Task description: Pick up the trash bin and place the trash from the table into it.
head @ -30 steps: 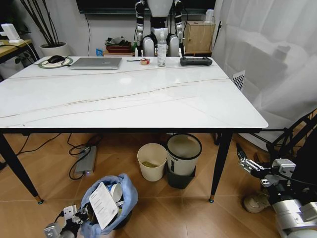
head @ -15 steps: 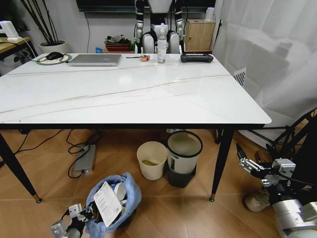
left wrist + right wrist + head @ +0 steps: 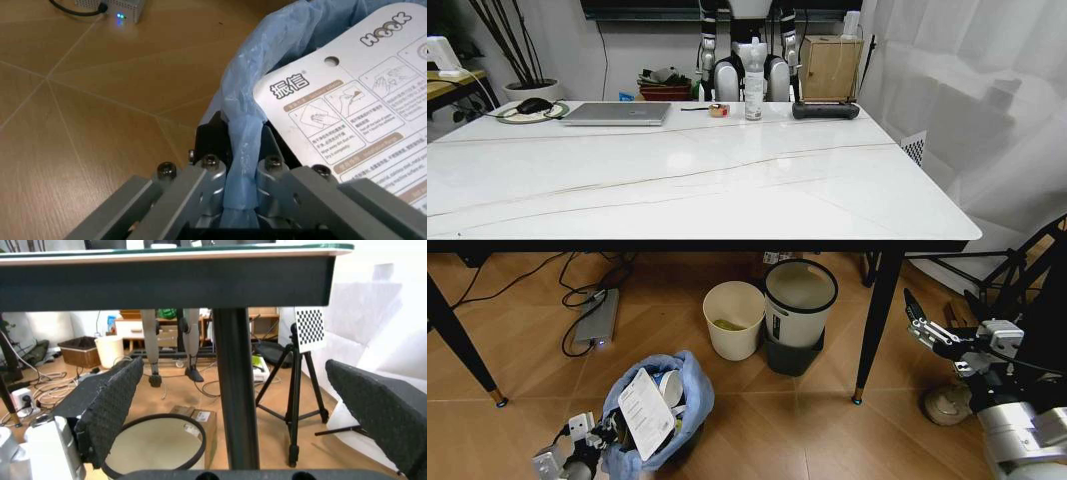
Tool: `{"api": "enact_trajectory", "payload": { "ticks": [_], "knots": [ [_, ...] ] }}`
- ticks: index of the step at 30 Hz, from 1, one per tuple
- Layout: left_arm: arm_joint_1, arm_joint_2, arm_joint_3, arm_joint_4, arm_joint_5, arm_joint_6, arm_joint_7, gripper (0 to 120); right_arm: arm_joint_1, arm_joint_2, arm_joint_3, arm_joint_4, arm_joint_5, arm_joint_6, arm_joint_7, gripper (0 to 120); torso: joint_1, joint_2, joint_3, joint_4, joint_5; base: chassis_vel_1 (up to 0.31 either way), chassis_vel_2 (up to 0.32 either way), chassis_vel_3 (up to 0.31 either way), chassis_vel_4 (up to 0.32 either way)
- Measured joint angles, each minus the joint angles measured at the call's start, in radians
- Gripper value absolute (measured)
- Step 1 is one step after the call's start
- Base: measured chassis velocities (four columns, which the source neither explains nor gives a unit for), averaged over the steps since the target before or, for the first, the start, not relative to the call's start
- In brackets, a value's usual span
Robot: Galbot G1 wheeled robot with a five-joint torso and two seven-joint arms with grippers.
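The left gripper (image 3: 243, 195) is pinching the blue bag rim of the trash bin (image 3: 659, 408) – the bin stands on the floor, below the table (image 3: 727, 190). The right gripper (image 3: 924, 327) hangs spread apart beside a table leg (image 3: 235, 390).

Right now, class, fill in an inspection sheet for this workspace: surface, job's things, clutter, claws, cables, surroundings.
Surface: white table, no litter seen on it.
Job's things: trash bin on the floor, blue bag holding a printed card and a cup.
Clutter: laptop, spray bottle at the far edge.
Claws: left claw shut on the bag rim; right claw open, beside the table leg.
Cables: loose under the table.
Surroundings: cream bin, white bin.
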Motion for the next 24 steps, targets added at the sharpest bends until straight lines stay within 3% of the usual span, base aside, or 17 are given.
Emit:
{"api": "enact_trajectory", "payload": {
  "ticks": [24],
  "knots": [
    [0.012, -0.005, 0.012, -0.018, -0.003, 0.002, -0.016, 0, 0.0, 0.0, 0.0, 0.0, 0.0, 0.0, 0.0, 100, -0.032, -0.104, -0.072, 0.0, -0.0001, 0.0, 0.0, 0.0, 0.0]
  ]
}}
